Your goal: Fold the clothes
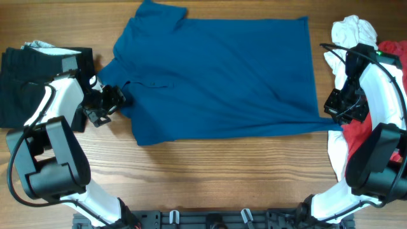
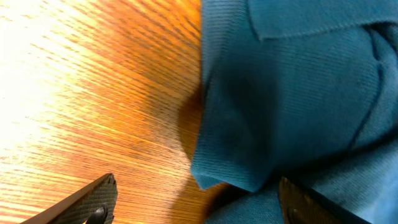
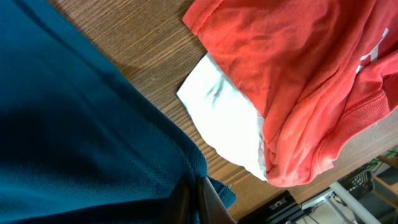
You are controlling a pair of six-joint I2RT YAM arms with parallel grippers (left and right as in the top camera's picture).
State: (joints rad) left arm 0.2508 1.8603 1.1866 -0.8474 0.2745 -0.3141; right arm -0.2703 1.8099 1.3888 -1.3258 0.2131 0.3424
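As seen from overhead, the blue shirt (image 1: 216, 76) lies spread flat on the table (image 1: 210, 172), collar end to the left, hem to the right. Left gripper (image 1: 116, 100) sits at the collar edge, and right gripper (image 1: 332, 109) is at the shirt's near right corner. Black garment (image 1: 28, 83) sits at the far left. White garment (image 1: 353, 30) and red garment (image 1: 389, 54) are heaped at the right edge, partly under the right arm. Left wrist view: left gripper (image 2: 198, 190) is spread wide with nothing clamped. A folded lip of blue shirt (image 2: 292, 93) hangs between the fingers (image 2: 93, 199) over bare wood. It is clear of the left finger; whether it touches the right finger, can't tell. Right wrist view: right gripper (image 3: 194, 198) is closed tight, with the blue shirt (image 3: 74, 137) edge pinched between the fingers. Red garment (image 3: 298, 74) overlaps white garment (image 3: 224, 121) just beside that corner, with a strip of bare table (image 3: 143, 56) between them and the shirt.
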